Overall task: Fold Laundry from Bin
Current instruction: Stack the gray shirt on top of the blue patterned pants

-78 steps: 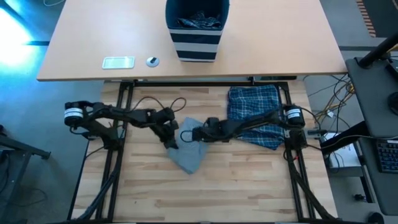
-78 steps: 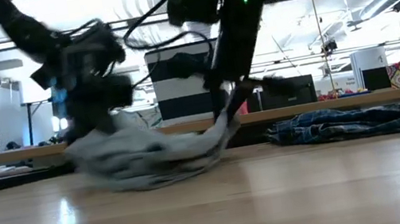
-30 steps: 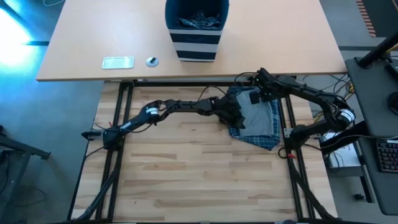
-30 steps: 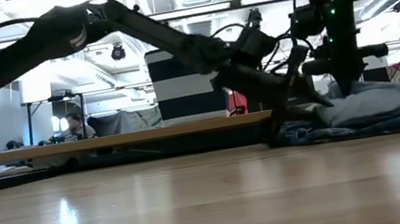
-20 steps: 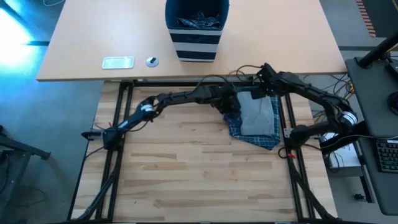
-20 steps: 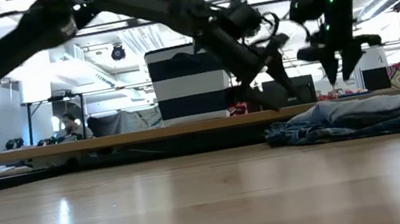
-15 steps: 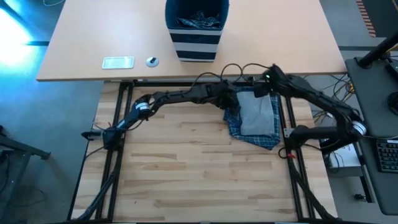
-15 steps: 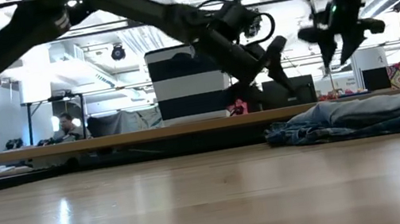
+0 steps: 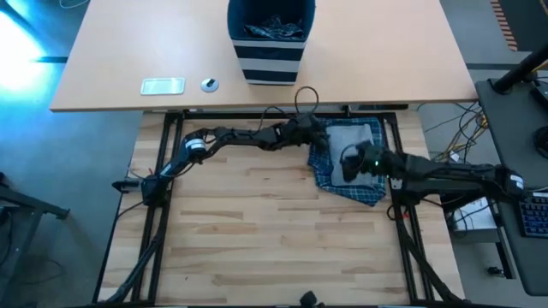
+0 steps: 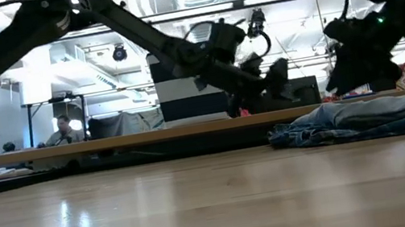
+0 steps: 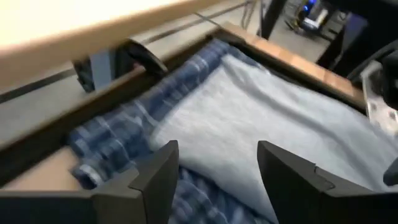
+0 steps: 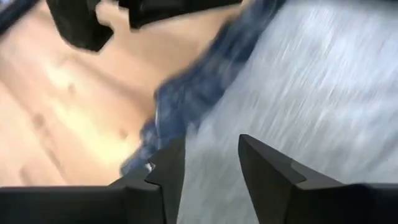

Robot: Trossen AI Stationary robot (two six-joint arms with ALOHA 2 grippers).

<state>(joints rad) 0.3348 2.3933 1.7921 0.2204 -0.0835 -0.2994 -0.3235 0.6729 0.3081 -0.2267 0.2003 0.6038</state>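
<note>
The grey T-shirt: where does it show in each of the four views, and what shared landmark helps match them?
High view: grey T-shirt folded on the plaid garment, right of centre.
Low view: grey mound at the right, on the plaid layer.
Left wrist view: fills the middle, past the fingers.
Right wrist view: blurred grey area on one side.
Shared landmark: the plaid edge beside it.

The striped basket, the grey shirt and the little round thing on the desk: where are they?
striped bin [image 9: 270,62]: high view, its striped front wall.
grey T-shirt [image 9: 353,147]: high view, middle of the folded cloth.
small round object [image 9: 210,84]: high view, its centre, beside a pale flat card.
</note>
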